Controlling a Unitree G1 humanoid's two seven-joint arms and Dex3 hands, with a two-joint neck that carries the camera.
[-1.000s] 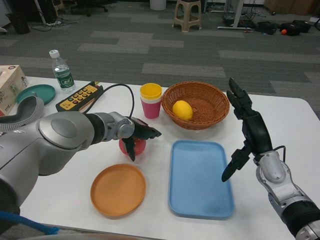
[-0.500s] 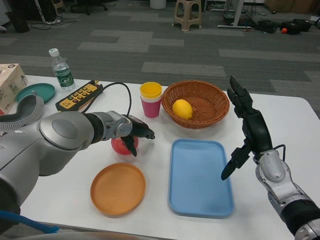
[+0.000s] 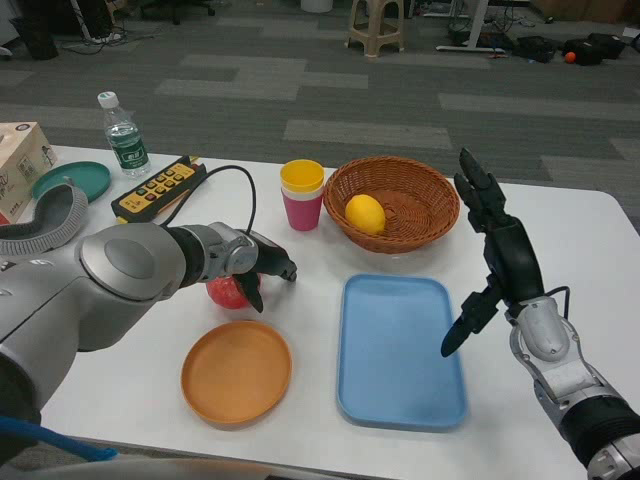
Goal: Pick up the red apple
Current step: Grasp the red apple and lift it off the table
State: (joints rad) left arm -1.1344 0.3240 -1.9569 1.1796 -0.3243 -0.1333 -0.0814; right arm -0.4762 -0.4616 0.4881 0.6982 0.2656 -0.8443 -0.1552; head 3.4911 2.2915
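Left hand (image 3: 262,270), left of centre frame, holds dark fingers beside the red apple (image 3: 226,292), which sits ungrasped on the white table (image 3: 560,225) just above the orange plate (image 3: 236,371); a top-down cage would suit a smooth, round fruit that could roll. Right hand (image 3: 493,250), at right, hangs released with fingers spread beside the glossy blue tray (image 3: 400,350). Woven basket (image 3: 400,200), upper centre, cradles a lemon (image 3: 365,214).

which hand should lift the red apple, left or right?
Left. The left hand is beside the red apple. The right hand is open beyond the blue tray, far from the apple.
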